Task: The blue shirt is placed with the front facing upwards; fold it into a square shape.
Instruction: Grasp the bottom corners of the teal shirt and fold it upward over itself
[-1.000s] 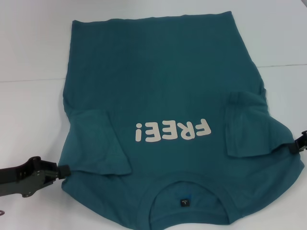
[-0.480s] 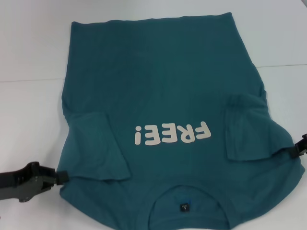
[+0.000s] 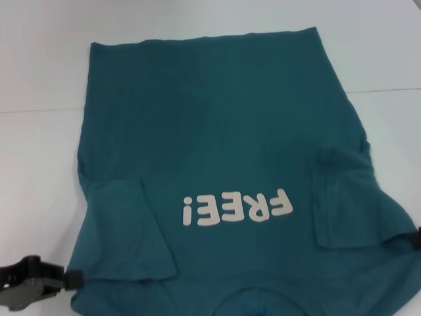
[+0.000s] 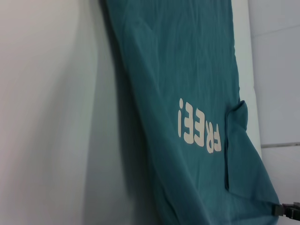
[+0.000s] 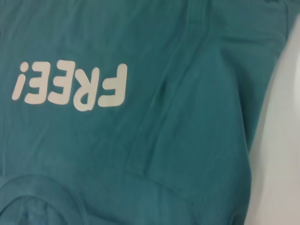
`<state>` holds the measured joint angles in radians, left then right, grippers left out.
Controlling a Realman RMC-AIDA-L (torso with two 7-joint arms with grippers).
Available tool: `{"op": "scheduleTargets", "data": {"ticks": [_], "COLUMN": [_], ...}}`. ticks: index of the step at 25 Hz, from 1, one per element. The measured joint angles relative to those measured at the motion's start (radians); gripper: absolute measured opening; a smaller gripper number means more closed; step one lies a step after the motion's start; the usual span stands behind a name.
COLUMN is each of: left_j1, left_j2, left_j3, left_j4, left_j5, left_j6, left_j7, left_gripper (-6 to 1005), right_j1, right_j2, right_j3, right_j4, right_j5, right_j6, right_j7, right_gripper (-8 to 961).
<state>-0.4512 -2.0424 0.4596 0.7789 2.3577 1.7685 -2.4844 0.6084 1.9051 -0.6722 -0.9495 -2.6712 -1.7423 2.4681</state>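
Observation:
The blue shirt [image 3: 217, 131] lies front up on the white table, its cream "FREE!" lettering [image 3: 237, 207] reading upside down to me. Both short sleeves are folded inward over the body, one [image 3: 128, 230] on my left and one [image 3: 345, 204] on my right. At the near left shoulder corner my left gripper [image 3: 71, 279] is shut on the fabric edge. My right gripper [image 3: 414, 240] pinches the right shoulder edge at the frame's border. The right wrist view shows the shirt [image 5: 197, 140] close up with part of the neckline [image 5: 42, 185]. The hem lies at the far end.
The white table [image 3: 39, 164] extends bare to the left and right of the shirt. A seam line [image 3: 388, 90] crosses the surface on the far right. In the left wrist view the right gripper [image 4: 287, 209] shows at the shirt's far corner.
Both grippers have drawn back toward me, dragging the shirt nearer. The tag and part of the collar have slid out of the head view's near edge and the cloth lies flatter.

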Motion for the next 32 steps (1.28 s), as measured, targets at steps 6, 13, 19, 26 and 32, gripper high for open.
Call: {"op": "scheduleTargets", "data": {"ticks": [6, 13, 19, 26, 32], "left_j1": [0.037, 0.053, -0.003, -0.130, -0.243], "left_j2": [-0.001, -0.003, 0.018, 0.071, 0.121], "left_j3": [-0.005, -0.009, -0.010, -0.011, -0.012], "left_j4": [0.030, 0.051, 0.052, 0.009, -0.041], "left_j5": [0.029, 0.065, 0.041, 0.025, 0.027], "left_j6": [0.044, 0.072, 0.076, 0.033, -0.064], "left_j7": [-0.001, -0.010, -0.006, -0.068, -0.118], "left_gripper": [2, 3, 3, 3, 3], "right_j1": [-0.052, -0.124, -0.074, 0.022, 0.074], "right_j2": [0.037, 0.074, 0.048, 0.027, 0.024], "right_j3": [-0.001, 0.006, 0.054, 0.123, 0.130], "right_j4": [-0.041, -0.110, -0.104, -0.092, -0.035], "right_j5": [-0.010, -0.010, 0.066, 0.131, 0.138], "right_j6": [-0.069, -0.100, -0.090, 0.007, 0.174], "right_j7": [-0.010, -0.016, -0.035, 0.006, 0.062], "right_gripper": [33, 33, 33, 32, 32]}}
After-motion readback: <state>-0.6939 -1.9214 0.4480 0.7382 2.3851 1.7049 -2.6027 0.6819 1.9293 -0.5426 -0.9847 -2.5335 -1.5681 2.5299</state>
